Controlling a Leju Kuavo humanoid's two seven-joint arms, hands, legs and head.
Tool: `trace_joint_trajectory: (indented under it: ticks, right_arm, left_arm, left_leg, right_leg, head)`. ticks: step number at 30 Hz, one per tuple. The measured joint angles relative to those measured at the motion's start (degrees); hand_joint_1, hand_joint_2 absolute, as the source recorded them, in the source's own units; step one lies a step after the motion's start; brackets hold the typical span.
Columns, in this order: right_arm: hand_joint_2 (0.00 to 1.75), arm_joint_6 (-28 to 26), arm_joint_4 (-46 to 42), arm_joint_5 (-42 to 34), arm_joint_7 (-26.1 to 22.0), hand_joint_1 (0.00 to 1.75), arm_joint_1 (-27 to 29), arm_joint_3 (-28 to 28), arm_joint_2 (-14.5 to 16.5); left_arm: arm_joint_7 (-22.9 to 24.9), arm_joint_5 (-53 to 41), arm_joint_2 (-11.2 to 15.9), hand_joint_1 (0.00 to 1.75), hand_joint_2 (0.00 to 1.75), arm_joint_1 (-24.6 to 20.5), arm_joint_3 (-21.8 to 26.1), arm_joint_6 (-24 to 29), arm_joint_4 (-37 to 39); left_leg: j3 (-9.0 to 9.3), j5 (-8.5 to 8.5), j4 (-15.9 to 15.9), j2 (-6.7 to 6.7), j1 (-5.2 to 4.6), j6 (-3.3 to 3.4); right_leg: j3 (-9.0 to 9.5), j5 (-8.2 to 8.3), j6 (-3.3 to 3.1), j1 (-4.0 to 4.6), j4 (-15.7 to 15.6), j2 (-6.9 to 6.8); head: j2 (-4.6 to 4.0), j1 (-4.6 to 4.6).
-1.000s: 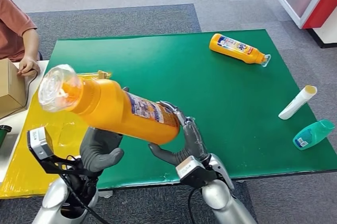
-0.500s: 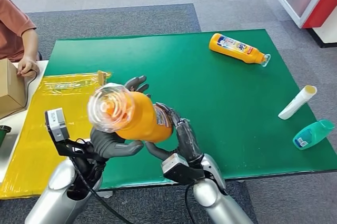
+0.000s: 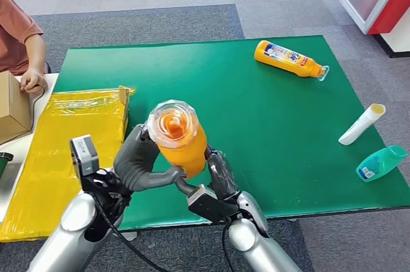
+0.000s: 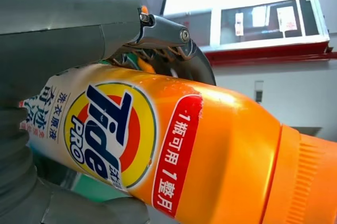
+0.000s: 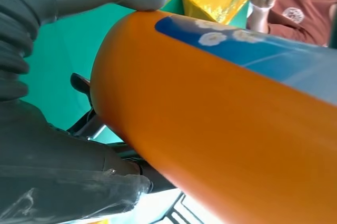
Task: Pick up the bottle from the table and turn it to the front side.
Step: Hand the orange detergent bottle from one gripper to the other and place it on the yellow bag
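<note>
Gripping the orange plastic detergent bottle (image 3: pixel 181 141) from both sides, the left robot hand (image 3: pixel 140 163) and right robot hand (image 3: pixel 216 173) hold it above the near edge of the green worktop (image 3: pixel 251 112), clear cap pointing up at the camera.

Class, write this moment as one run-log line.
phase: turning | held: orange Tide bottle, cap toward camera | left hand: grips | right hand: grips | table: second orange bottle lying

Held bottle (image 3: pixel 181 141): orange body, clear cap, label with blue lettering on yellow-red roundel. Table mat (image 3: pixel 241 93): green. Plastic-wrapped box (image 3: pixel 57 150): yellow. Far bottle (image 3: pixel 288 58): orange. Tube (image 3: pixel 361 124): white. Bottle (image 3: pixel 381 162): teal.
</note>
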Motion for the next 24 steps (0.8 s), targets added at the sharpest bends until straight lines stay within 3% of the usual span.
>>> trace_joint_trajectory:
  ticks: [6, 15, 19, 24]
  right_arm:
    - [1.75, -0.2, 0.45, 0.71, 0.33, 1.75, 0.52, -0.02, 0.0]
    - [1.75, -0.69, 0.34, 2.02, 0.95, 1.75, 0.69, -0.08, 0.0]
    - [1.75, -0.7, 0.3, 2.57, 1.7, 0.0, 0.7, -0.05, 0.0]
    - [1.75, 0.26, 0.23, 2.66, 3.4, 0.0, 1.05, -0.03, 0.0]
  left_arm:
    - [-0.01, -8.68, 0.33, 1.75, 1.75, -0.61, -0.77, 2.78, -0.05]
    - [0.74, -13.43, 0.94, 1.75, 1.75, -1.92, -1.32, 2.97, -0.06]
    - [0.67, -13.83, 1.1, 1.75, 1.75, -1.89, -1.13, 3.67, -0.11]
    - [-0.61, -19.2, 1.11, 1.75, 1.75, -1.3, 0.03, 8.28, -0.84]
  left_leg:
    - [0.0, 0.0, 0.0, 0.0, 0.0, 0.0]
    - [0.0, 0.0, 0.0, 0.0, 0.0, 0.0]
    - [0.0, 0.0, 0.0, 0.0, 0.0, 0.0]
    - [-0.01, 0.0, 0.0, 0.0, 0.0, 0.0]
  right_leg:
    - [0.01, 0.0, 0.0, 0.0, 0.0, 0.0]
    - [0.02, 0.0, 0.0, 0.0, 0.0, 0.0]
    - [0.03, 0.0, 0.0, 0.0, 0.0, 0.0]
    - [0.02, 0.0, 0.0, 0.0, 0.01, 0.0]
  head:
    - [0.0, -0.01]
    - [0.0, -0.01]
    - [0.0, -0.01]
    - [0.0, 0.0]
